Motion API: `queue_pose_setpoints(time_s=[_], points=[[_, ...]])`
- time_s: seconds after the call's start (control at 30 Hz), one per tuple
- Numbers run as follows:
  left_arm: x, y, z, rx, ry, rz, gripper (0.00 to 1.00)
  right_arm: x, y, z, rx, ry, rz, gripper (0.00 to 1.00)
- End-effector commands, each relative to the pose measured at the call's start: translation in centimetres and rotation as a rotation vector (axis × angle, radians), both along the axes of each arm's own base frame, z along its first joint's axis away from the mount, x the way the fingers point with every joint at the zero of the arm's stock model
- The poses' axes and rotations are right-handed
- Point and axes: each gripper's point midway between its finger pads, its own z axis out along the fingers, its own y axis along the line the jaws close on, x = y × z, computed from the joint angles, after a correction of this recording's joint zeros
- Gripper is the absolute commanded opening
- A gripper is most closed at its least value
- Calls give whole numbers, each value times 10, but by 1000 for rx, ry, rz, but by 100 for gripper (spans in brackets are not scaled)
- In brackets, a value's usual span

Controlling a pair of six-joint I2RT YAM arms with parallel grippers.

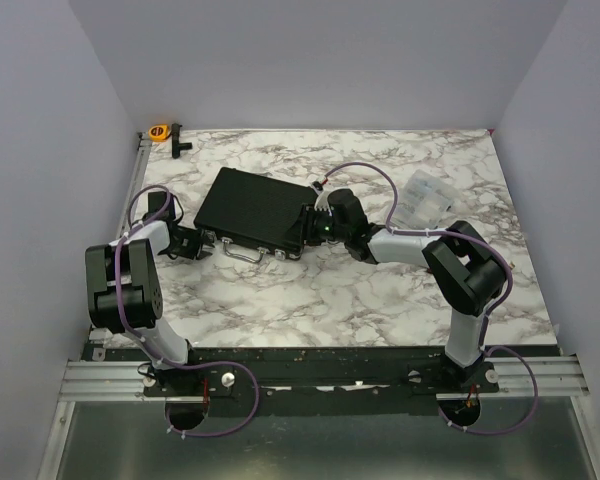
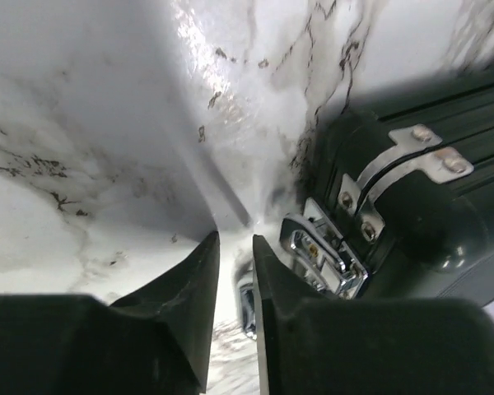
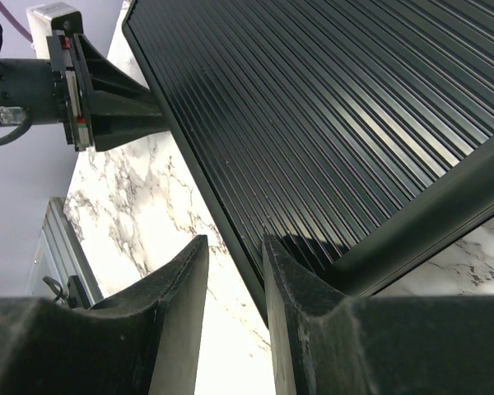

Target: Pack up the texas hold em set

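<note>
Left claw (image 2: 235, 240) shows only a slit beside the chrome latch (image 2: 325, 255). Gripping it? I cannot tell, and a slip could leave it unfastened. Right claw (image 3: 235, 240) is closed at the black case (image 1: 252, 208), lying shut mid-surface (image 1: 380, 290) toward the far edge. A hard push could skid it.

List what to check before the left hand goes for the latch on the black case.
1. Case lid down: ok, it lies closed and flat on the table.
2. Latch fastened: cannot tell from the left wrist view.
3. Left hand on the latch: not ok, its fingertips sit just beside it.
4. Right hand steadying the case: cannot tell; it is shut at the case's edge, but contact is unclear.
5. Plastic bag clear of the case: ok, it lies apart, off to the right.
</note>
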Motion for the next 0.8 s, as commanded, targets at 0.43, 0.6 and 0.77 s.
queue_pose_setpoints(time_s=[0.43, 0.6, 0.77], points=[[45, 18, 6, 14, -175, 177, 19, -16, -11, -45, -75, 114, 18, 36], [19, 15, 22, 52, -196, 98, 24, -14, -13, -47, -90, 110, 10, 36], [12, -3, 76, 90, -401, -143, 40, -10, -20, -41, -119, 78, -16, 37]])
